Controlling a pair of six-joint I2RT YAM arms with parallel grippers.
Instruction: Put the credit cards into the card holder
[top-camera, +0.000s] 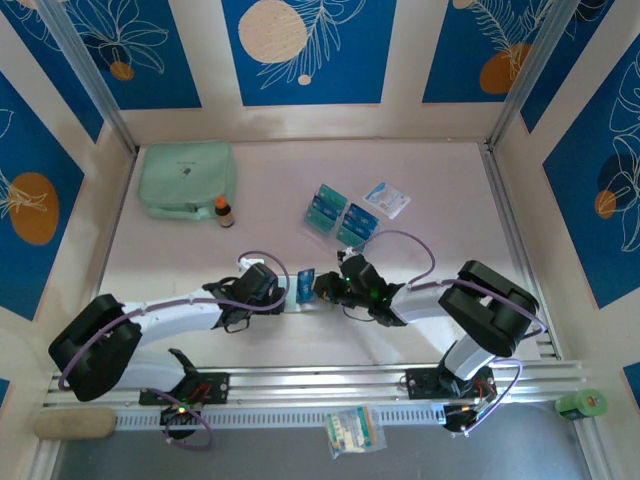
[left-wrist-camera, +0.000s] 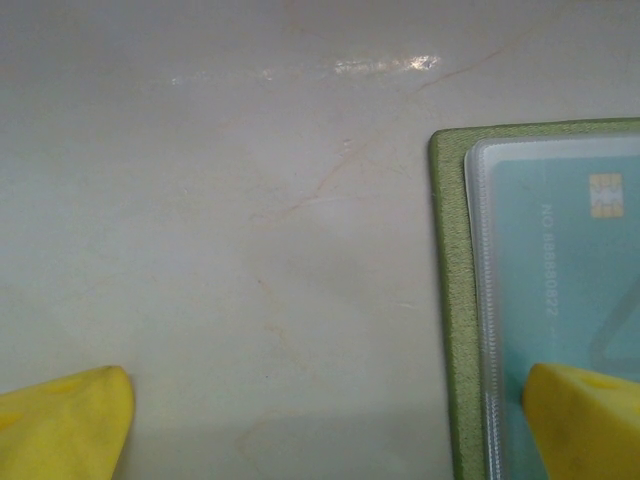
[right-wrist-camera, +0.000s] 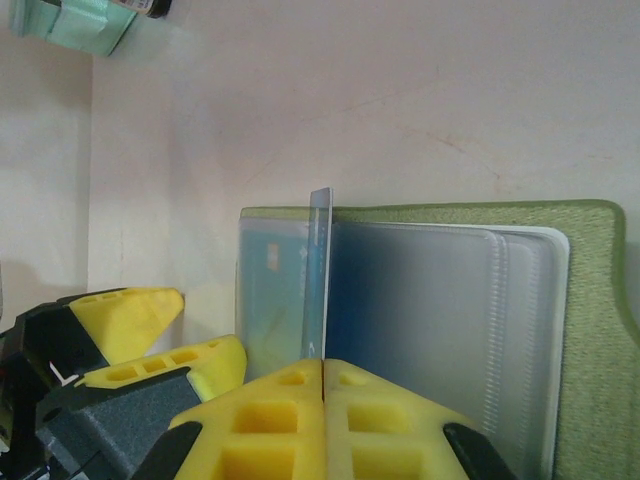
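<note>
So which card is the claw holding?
The blue card standing on edge over the wallet, pinched in the right claw. The loose cards farther back lie flat.

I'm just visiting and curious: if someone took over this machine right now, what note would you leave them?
Left claw: open, holding nothing, one finger over the open card holder.
Right claw: shut on a card, held on edge above the holder.
Done: one teal card already sits inside the holder.
Left: slide the held card in, then fetch the remaining cards farther back on the table.
</note>
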